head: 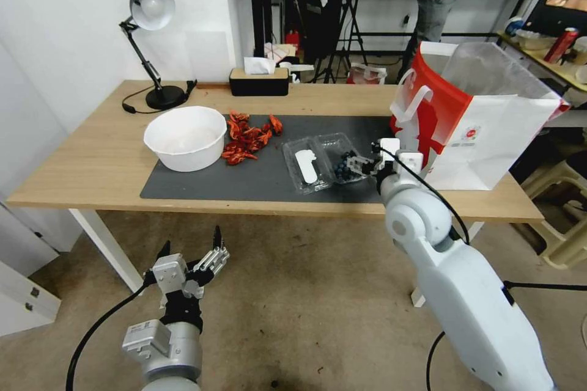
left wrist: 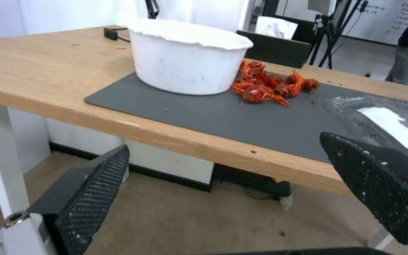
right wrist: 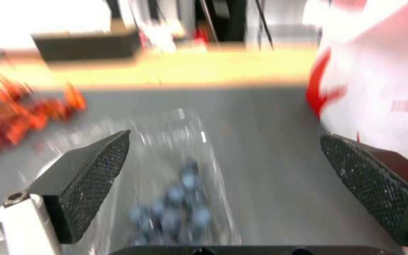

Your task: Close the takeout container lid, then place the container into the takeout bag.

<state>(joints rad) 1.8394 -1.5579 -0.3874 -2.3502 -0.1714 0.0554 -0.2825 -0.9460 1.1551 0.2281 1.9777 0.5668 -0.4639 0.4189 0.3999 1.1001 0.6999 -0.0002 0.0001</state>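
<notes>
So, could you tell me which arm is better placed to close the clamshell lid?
Right: the right gripper hovers open over the takeout container, beside its flat-open lid. The left gripper hangs open in front of the table.

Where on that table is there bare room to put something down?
Free: the wooden tabletop left of the white bowl, and the grey mat in front of the bowl. Crowded: the crayfish, open takeout container, right gripper and takeout bag.
</notes>
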